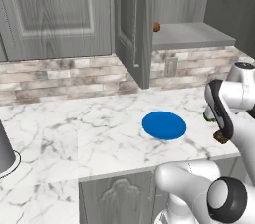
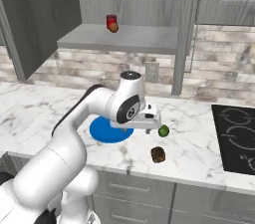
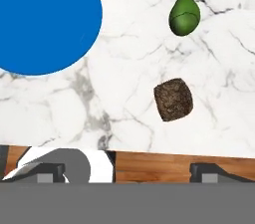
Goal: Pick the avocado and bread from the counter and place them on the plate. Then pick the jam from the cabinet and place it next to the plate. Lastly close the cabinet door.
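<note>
The blue plate [image 3: 45,19] lies on the white marble counter [image 2: 199,153]. To its right sit the green avocado [image 3: 184,15] and, nearer the front edge, the dark brown bread [image 3: 173,99]. My gripper [image 3: 128,172] hangs open above the counter, its fingers wide apart with nothing between them. From the right base view, the hand [image 2: 148,121] hovers between the plate [image 2: 102,132] and the avocado [image 2: 163,130], with the bread [image 2: 158,154] just in front. The red jam [image 2: 111,21] stands on the cabinet shelf [image 2: 129,36]. The cabinet door [image 1: 133,24] stands open.
An orange-brown ball [image 2: 114,27] rests against the jam on the shelf. A black cooktop [image 2: 234,138] is set in the counter at the right. A grey vessel [image 1: 5,148] stands at the counter's far left. A wall outlet [image 1: 171,65] sits below the shelf.
</note>
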Motion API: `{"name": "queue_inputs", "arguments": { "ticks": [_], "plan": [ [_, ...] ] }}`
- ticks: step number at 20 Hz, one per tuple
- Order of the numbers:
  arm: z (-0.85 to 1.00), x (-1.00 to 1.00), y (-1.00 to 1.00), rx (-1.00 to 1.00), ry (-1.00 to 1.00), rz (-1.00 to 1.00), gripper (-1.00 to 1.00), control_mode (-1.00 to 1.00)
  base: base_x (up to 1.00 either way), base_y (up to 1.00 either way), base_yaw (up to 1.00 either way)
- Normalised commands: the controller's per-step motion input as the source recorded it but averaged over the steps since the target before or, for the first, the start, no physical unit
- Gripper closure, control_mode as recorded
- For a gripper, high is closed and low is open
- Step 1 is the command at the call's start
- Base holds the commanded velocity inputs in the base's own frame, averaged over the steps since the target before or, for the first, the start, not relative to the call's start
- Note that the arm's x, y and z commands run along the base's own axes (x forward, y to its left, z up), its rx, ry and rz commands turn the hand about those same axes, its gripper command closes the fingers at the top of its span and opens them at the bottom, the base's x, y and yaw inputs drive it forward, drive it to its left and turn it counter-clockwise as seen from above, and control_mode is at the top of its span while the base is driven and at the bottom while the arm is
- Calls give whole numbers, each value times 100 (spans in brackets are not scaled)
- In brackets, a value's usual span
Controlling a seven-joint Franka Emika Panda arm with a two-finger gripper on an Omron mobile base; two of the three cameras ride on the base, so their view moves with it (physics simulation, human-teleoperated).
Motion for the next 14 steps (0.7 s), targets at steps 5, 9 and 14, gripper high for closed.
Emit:
{"name": "queue_inputs", "arguments": {
  "ticks": [5,9,14],
  "plan": [
    [-35,0,-33,-3,5,0,-100,-100,0,0,0],
    [-27,0,-33,0,0,0,-100,-100,0,0,0],
    [-31,0,-24,-2,0,0,-100,-100,0,0,0]
  ]
}}
